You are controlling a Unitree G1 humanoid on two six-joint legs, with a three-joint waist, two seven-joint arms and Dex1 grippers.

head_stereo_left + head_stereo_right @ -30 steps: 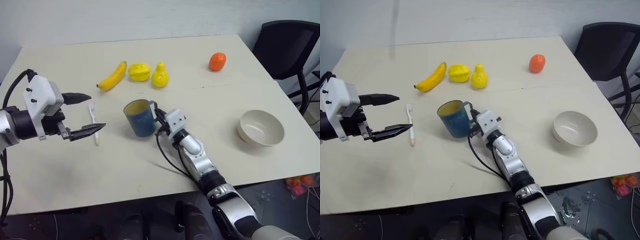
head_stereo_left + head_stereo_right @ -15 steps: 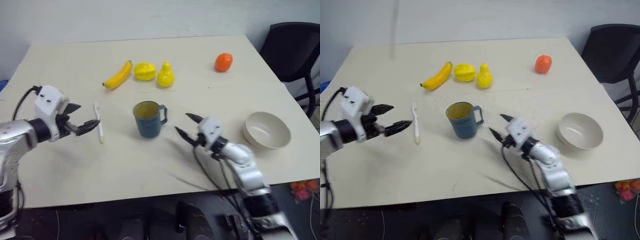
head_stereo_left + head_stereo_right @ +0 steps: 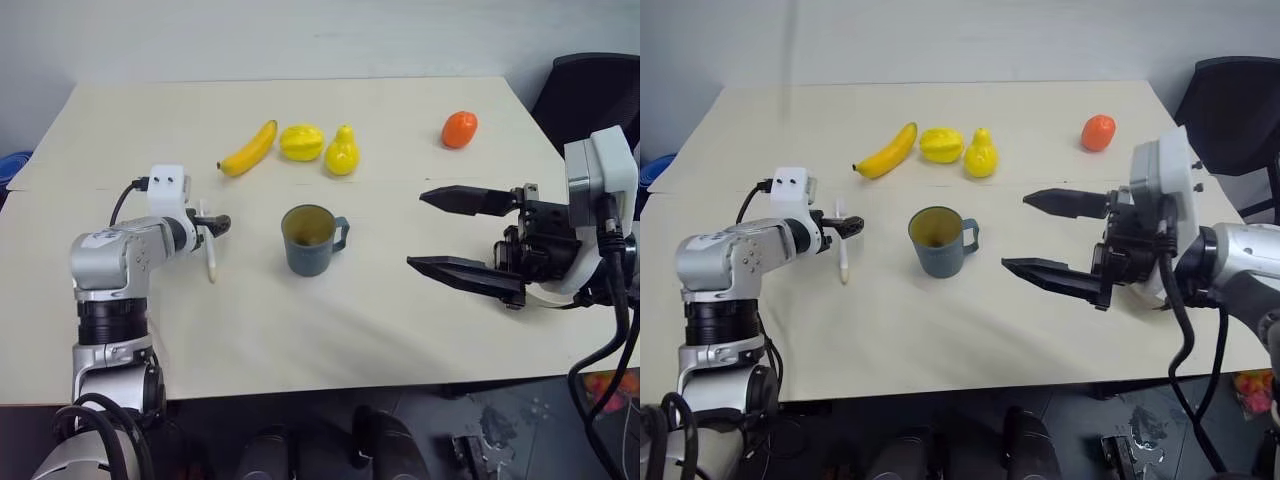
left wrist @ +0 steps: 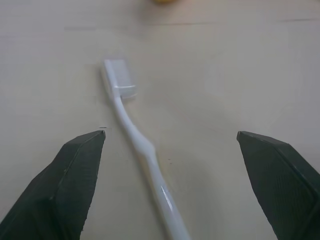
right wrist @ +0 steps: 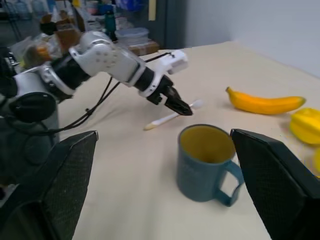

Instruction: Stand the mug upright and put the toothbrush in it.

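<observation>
Right pincer (image 3: 1055, 235) withdrawn from glossy cylindrical mug (image 3: 938, 241), spread wide, left pincer (image 4: 170, 145) wide astride slim toothbrush (image 4: 137, 145)

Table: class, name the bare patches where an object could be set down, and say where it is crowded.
Bare: the table's near strip in front of the mug, and the far left corner behind the banana. Also open: between pear and orange. Crowded: the fruit row, and around the toothbrush, where the left gripper hovers open.
</observation>
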